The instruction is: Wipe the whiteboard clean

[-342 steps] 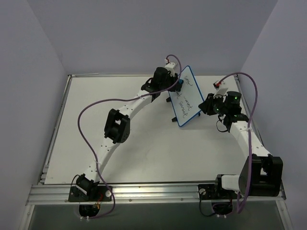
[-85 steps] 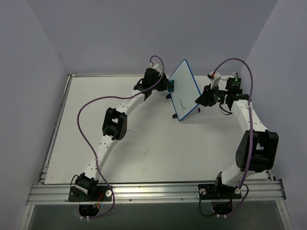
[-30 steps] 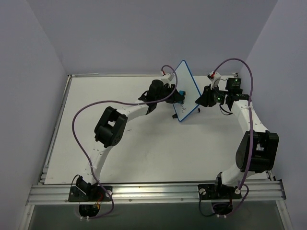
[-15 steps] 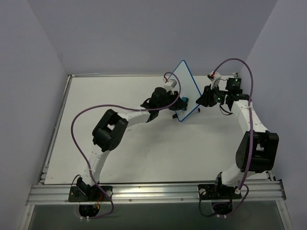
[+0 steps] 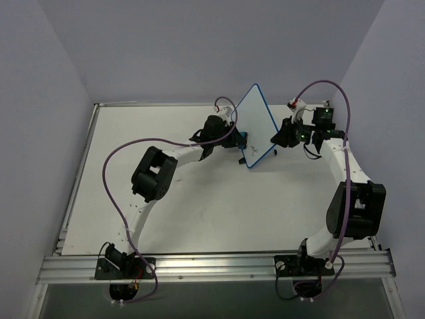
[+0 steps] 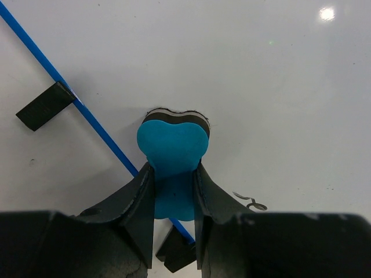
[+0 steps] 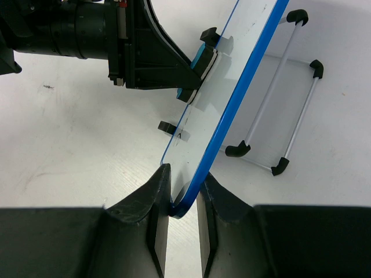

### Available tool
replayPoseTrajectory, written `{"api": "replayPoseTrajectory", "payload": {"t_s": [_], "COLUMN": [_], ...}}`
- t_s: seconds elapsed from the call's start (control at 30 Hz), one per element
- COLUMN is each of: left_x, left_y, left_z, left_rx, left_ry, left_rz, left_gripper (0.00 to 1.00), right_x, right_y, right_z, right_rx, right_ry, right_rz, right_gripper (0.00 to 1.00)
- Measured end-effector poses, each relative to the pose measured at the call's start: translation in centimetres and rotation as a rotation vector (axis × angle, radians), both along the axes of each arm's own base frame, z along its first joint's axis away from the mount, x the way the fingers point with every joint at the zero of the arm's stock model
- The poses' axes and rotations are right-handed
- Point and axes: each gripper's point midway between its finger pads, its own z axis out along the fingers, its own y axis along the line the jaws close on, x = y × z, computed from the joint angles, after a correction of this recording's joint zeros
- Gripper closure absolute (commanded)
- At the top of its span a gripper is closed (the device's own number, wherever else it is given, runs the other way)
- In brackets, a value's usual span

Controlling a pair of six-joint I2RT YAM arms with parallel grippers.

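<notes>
The whiteboard, white with a blue frame, stands tilted at the back of the table. My right gripper is shut on its near corner, one finger on each face. My left gripper is shut on a blue bone-shaped eraser, whose dark felt presses against the board's face close to the blue lower edge. One small black scribble shows on the board just right of the eraser. From the right wrist view the eraser touches the board's left face.
A wire stand with black end caps stands on the table behind the board. Two black feet stick out at the board's lower edge. Purple cables loop over both arms. Walls close the table on three sides.
My left gripper has slid the eraser back to the left along the lower part of the board. The right gripper and the board have not moved.
</notes>
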Motion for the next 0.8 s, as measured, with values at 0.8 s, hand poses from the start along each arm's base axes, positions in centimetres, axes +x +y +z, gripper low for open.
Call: {"api": "replayPoseTrajectory", "payload": {"t_s": [0.8], "left_x": [-9.1], "left_y": [-5.5], "left_z": [4.8], "left_rx": [0.006], "left_ry": [-0.130], "left_rz": [-0.147], "left_gripper": [0.98], "right_x": [0.5], "right_y": [-1.0], "right_z": [-0.4], "right_rx": [-0.046], "right_ry": [-0.002], "right_rz": [-0.041], "right_gripper": [1.00]}}
